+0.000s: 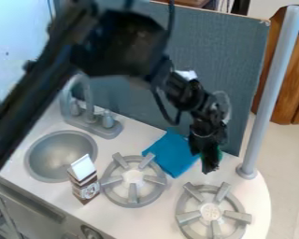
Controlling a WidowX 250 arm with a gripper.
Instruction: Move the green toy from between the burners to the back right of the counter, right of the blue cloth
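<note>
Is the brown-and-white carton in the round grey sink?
No, the carton stands on the white counter beside the sink.

Robot arm (27,88) black, gripper (206,164) black too. Cloth (172,153) solid bright blue. Green object (220,153), mostly hidden. Milk carton (84,181): white top, brown and white body, round brown-and-white mark. Sink basin (60,158) and faucet (84,112) grey. Both stove burners (114,196) (184,217) grey, paler centres. Countertop (145,221) white. Backboard (220,51) dull blue-grey, brownish top edge. Pole (272,93) light grey. Wooden furniture (295,84) orange-brown, darker lines. Floor (289,163) beige.
</note>
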